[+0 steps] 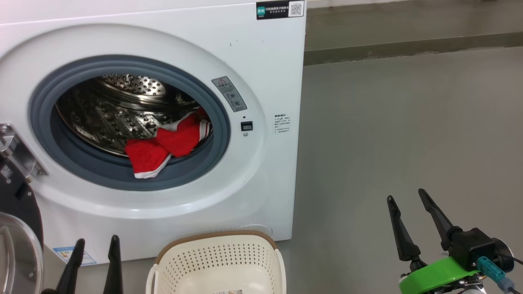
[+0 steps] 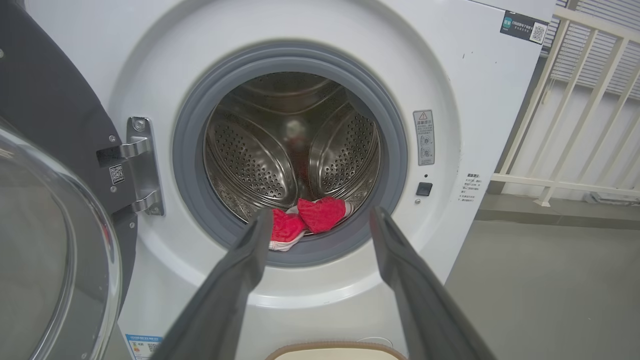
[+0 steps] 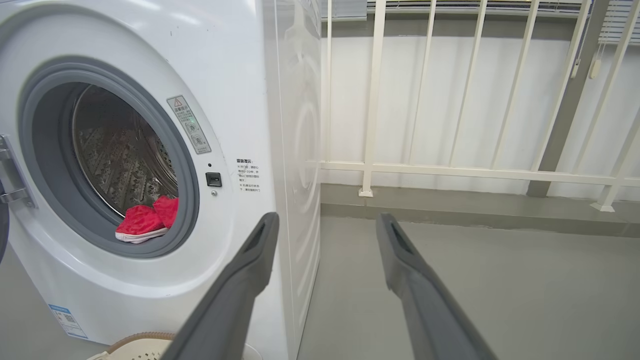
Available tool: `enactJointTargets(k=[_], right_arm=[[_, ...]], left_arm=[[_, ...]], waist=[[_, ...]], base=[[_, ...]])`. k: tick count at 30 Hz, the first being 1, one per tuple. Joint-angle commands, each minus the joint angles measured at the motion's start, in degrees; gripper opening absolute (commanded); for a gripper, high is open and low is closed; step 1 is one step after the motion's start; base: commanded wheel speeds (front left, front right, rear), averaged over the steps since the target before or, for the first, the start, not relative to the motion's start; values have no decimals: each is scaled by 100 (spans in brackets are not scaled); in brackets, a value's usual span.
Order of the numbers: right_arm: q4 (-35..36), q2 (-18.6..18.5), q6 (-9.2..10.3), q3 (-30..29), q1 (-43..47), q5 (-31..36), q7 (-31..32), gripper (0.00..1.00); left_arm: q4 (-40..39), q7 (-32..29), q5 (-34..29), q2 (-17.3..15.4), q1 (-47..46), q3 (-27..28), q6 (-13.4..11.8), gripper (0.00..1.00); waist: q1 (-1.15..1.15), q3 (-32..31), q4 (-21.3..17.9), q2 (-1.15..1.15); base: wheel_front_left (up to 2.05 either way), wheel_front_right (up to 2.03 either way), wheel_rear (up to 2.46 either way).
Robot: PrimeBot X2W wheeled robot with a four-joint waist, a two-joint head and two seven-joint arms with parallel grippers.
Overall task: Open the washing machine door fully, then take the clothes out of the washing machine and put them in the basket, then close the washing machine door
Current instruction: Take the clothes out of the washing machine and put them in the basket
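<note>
At the lower left of the head view the left gripper (image 1: 97, 244) has its two fingers spread wide and holds nothing. At the lower right the right gripper (image 1: 405, 196) is spread just as wide, also bare. Between them, bottom centre, the basket (image 1: 216, 234) sits just in front of the washing machine (image 1: 265, 61), with no red in it yet. The washing machine door (image 1: 18, 200) hangs swung open at the left edge, so the mouth is free.

The clothes (image 1: 163, 149) lie at the lower right of the mouth, draped over the bottom of the grey rubber ring (image 1: 45, 94). Their long axis runs from lower left to upper right of the frame — one end hanging outward, the other back in the drum (image 1: 114, 114). Probably two garments, though the folds make that hard to tell.

In the left wrist view the clothes sit straight ahead, between that gripper's fingers. In the right wrist view they lie far to the left, and the fingers aim past the machine's side — so the left arm looks nearer and better lined up.
</note>
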State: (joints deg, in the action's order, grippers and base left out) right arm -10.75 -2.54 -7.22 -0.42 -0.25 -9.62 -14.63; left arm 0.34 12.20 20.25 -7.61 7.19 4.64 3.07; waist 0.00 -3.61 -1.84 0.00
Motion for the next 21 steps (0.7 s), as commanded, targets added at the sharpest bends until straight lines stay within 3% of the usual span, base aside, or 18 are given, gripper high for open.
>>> enactJointTargets(k=[1, 21], right_arm=[[129, -33, -26, 147, -97, -24, -37, 100], [130, -33, -26, 226, -126, 48, -37, 100]], left_arm=[[-135, 48, 46, -88, -147, 171, 15, 100], [-10, 75, 141, -116, -454, 86, -27, 100]], waist=[[0, 1, 1, 0], [0, 239, 79, 0]], base=[[68, -68, 0], [6, -6, 0]])
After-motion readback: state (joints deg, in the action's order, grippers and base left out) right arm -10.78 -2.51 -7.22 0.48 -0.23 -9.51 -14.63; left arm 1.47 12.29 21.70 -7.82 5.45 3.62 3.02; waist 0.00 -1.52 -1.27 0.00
